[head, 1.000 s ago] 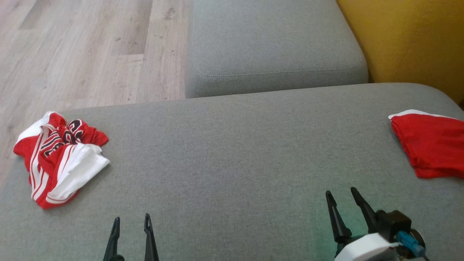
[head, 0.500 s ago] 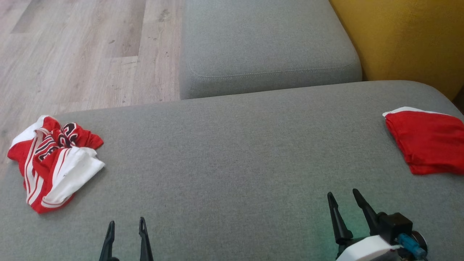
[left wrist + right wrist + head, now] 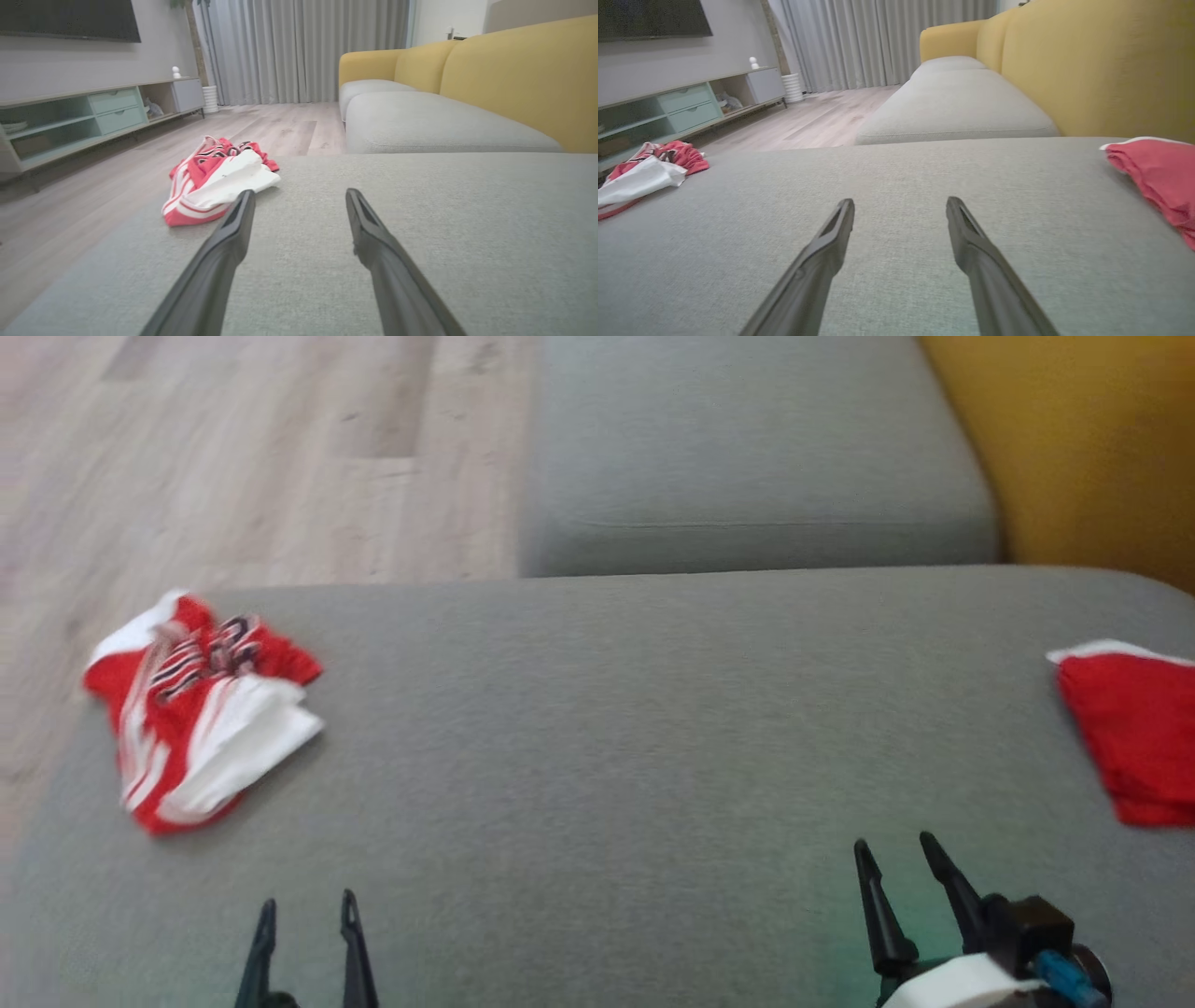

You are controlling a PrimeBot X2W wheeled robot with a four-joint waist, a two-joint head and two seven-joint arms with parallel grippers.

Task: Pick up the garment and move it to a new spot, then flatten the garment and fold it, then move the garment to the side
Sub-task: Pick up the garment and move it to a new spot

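Red-and-white garment (image 3: 201,737) lies ahead-left of left fingers (image 3: 353,943), both pairs spread wide, empty.

In the head view we find everything smeared by blur: the dark print on the crumpled red and white jersey (image 3: 201,709) cannot be read, and its own folds hide a part of it. The red garment (image 3: 1130,737) is cut off by the right edge there, and also in the right wrist view, so we cannot tell its full shape. Of the left gripper (image 3: 308,898) we see only the two finger ends above the bottom edge; the same edge cuts the right gripper (image 3: 892,840) at its wrist. In the right wrist view the left edge cuts the jersey. In the left wrist view the television (image 3: 70,18) is cut by the top edge, and the small white thing (image 3: 176,72) on the TV cabinet (image 3: 93,112) is too small for us to tell
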